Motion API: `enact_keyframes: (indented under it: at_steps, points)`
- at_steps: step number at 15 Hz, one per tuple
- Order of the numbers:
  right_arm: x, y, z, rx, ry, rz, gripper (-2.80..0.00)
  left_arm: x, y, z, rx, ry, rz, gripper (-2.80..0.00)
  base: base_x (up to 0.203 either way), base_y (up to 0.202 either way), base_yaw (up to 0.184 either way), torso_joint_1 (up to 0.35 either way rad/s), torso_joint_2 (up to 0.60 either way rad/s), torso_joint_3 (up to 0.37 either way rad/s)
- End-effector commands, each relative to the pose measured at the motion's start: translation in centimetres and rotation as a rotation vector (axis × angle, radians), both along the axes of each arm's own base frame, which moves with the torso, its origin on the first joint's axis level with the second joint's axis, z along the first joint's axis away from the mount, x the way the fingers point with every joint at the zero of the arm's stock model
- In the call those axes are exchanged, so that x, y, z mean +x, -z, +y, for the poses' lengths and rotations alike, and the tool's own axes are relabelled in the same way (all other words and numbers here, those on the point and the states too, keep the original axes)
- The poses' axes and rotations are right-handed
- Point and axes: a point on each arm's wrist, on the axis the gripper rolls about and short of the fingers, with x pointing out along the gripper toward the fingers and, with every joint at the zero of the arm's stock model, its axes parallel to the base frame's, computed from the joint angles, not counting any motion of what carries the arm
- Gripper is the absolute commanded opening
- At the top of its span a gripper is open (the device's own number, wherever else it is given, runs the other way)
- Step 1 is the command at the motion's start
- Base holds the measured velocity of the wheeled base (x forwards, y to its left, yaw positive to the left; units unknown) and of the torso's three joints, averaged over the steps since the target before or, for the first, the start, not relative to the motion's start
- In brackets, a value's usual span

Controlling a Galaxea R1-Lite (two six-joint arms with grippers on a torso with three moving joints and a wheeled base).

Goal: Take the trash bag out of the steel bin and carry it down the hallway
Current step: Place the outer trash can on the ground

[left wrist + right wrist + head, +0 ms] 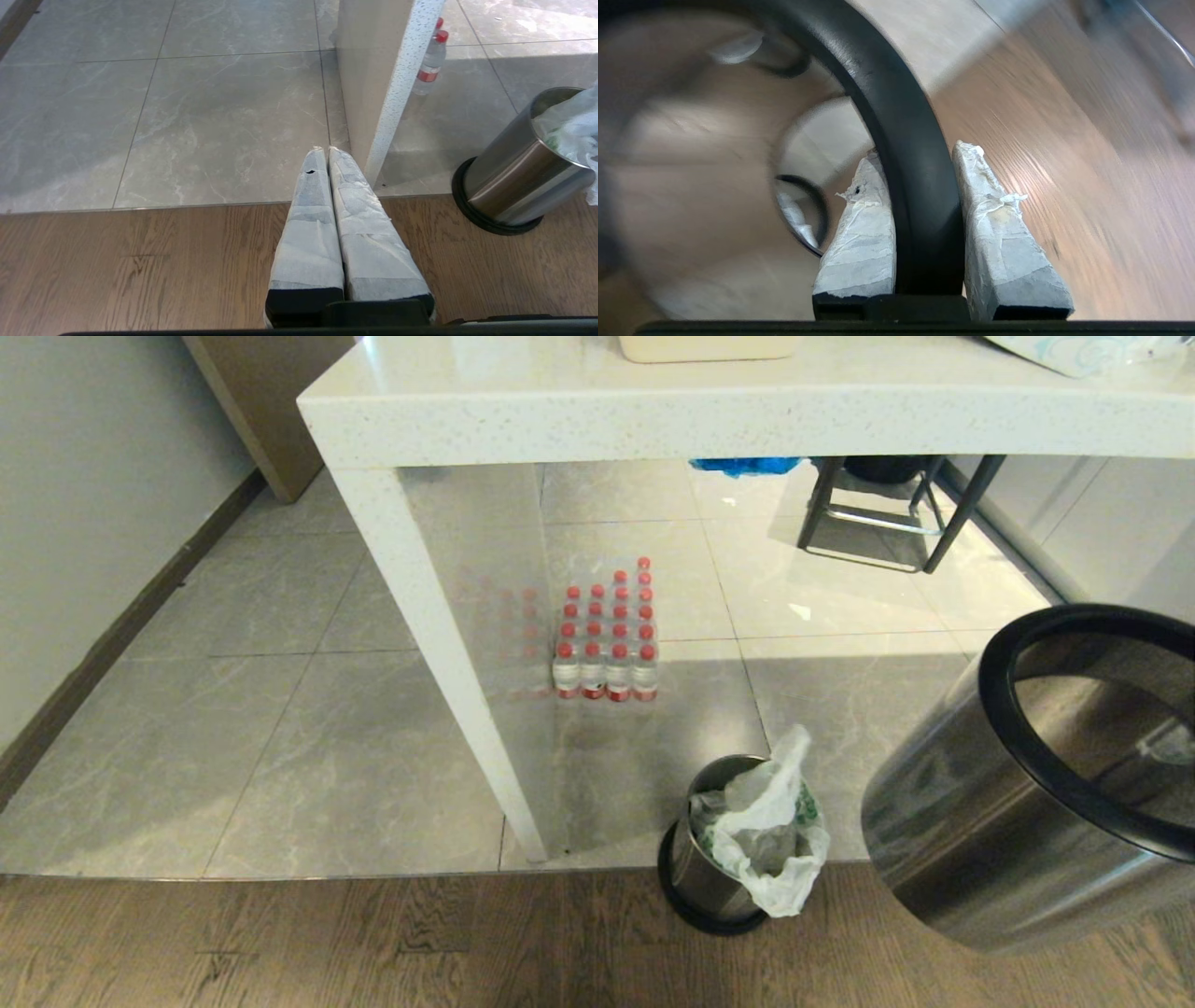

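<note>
My right gripper is shut on the thick black ring rim of a steel bin. That bin hangs tilted above the wood floor at the right of the head view, its mouth facing up and right. The gripper itself is outside the head view. A second steel bin with a black foot stands on the floor. The white trash bag with green print sits in it, spilling over the edge. My left gripper is shut and empty, well left of that bin and the trash bag.
A white stone table leg stands left of the floor bin. A pack of red-capped bottles sits under the table. Behind are a black stool frame and a blue bag. A wall with a dark baseboard runs along the left.
</note>
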Motion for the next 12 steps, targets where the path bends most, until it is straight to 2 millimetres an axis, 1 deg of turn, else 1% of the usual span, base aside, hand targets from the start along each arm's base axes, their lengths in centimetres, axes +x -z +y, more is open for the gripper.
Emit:
enact_keyframes:
  at_steps: [1, 2, 4, 5, 9, 12]
  points:
    - [2.4, 1.2, -1.3, 0.048, 0.091, 0.057, -2.80, 0.0, 0.0, 0.0, 0.000, 0.000, -0.001, -2.80, 0.000, 0.000, 0.000, 0.000, 0.00, 0.000]
    - [3.5, 1.7, -1.9, 0.059, 0.119, 0.067, -2.80, 0.0, 0.0, 0.0, 0.000, 0.000, -0.001, -2.80, 0.000, 0.000, 0.000, 0.000, 0.00, 0.000]
    - [6.0, 2.3, -3.9, 0.068, 0.178, 0.041, -2.80, 0.0, 0.0, 0.0, 0.000, 0.000, -0.001, -2.80, 0.000, 0.000, 0.000, 0.000, 0.00, 0.000]
    - [7.3, 3.1, -4.8, 0.069, 0.197, 0.055, -2.80, 0.0, 0.0, 0.0, 0.000, 0.000, -0.001, -2.80, 0.000, 0.000, 0.000, 0.000, 0.00, 0.000]
    - [12.2, 7.2, -8.4, 0.093, 0.241, 0.091, -2.80, 0.0, 0.0, 0.0, 0.000, 0.000, -0.001, -2.80, 0.000, 0.000, 0.000, 0.000, 0.00, 0.000]
    - [14.7, 11.0, -11.4, 0.095, 0.249, 0.152, -2.80, 0.0, 0.0, 0.0, 0.000, 0.000, -0.001, -2.80, 0.000, 0.000, 0.000, 0.000, 0.00, 0.000]
